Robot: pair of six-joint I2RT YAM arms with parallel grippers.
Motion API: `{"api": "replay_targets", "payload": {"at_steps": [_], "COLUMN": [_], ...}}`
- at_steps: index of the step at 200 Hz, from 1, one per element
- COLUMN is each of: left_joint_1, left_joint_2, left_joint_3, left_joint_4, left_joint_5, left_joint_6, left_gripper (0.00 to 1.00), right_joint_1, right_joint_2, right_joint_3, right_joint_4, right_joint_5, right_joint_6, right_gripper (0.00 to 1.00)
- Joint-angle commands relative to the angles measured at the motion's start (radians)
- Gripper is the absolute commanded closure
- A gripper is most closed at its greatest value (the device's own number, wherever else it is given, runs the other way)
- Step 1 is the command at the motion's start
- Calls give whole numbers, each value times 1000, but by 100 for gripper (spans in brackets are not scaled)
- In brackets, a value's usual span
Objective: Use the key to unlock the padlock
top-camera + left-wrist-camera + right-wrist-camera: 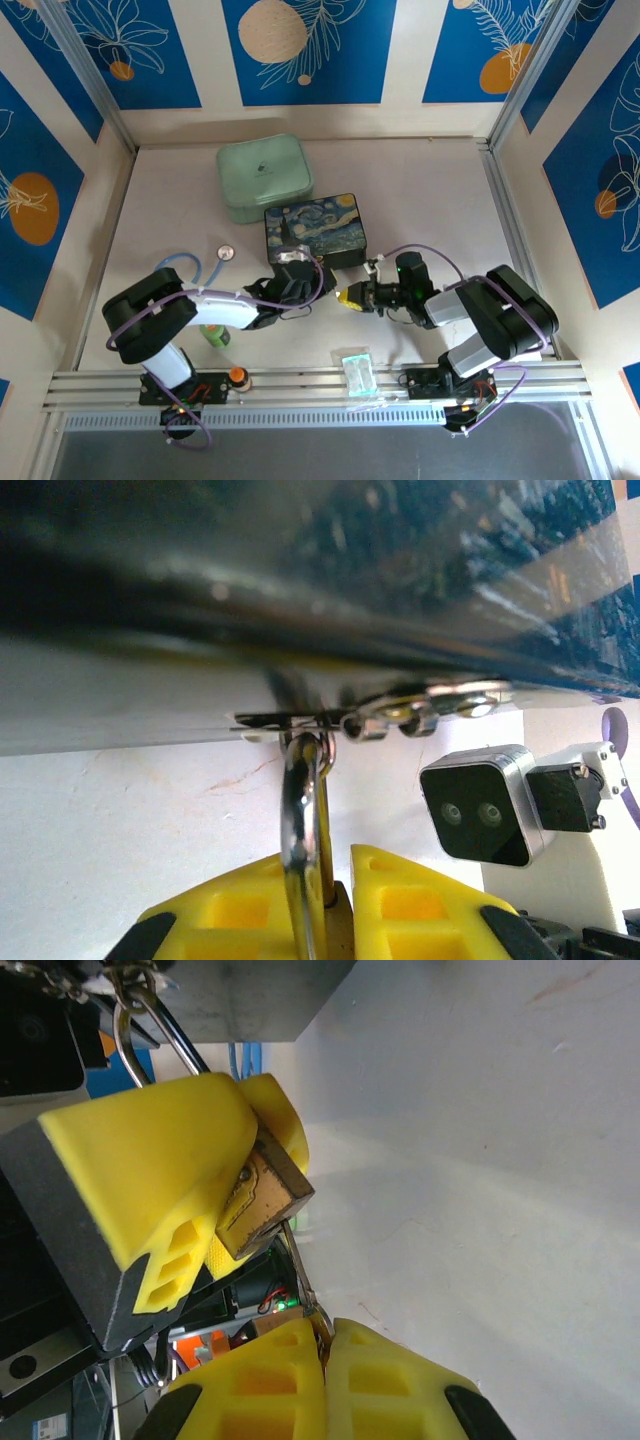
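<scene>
Mid-table, between the two arms, the right fingers (335, 1360) are clenched on the key (298, 1260), its blade meeting the padlock (262, 1200) underside. Left fingers (245, 1125) grasp the padlock body, which hangs hooked through the clasp (400, 718) of the painted box (315, 228) beyond.

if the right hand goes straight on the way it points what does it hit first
The padlock, gripped by the left hand; the key in the right hand seems to touch its underside.
</scene>
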Motion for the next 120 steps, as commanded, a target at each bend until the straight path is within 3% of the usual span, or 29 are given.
{"api": "replay_targets", "payload": {"at_steps": [1, 56, 120], "left_joint_1": [-6, -4, -6], "left_joint_2": [-34, -15, -7], "left_joint_3": [-6, 1, 20], "left_joint_4": [81, 69, 89], "left_joint_5": [47, 45, 55], "left_joint_6": [-15, -10, -31], "left_gripper": [100, 100, 100], "right_joint_1": [-19, -4, -9], "right_joint_2": [8, -10, -27], "right_joint_3": [-4, -23, -19], "right_joint_4": [85, 130, 54], "right_joint_5": [-3, -11, 22], "right_joint_6": [4, -7, -40], "right_gripper": [100, 100, 100]}}
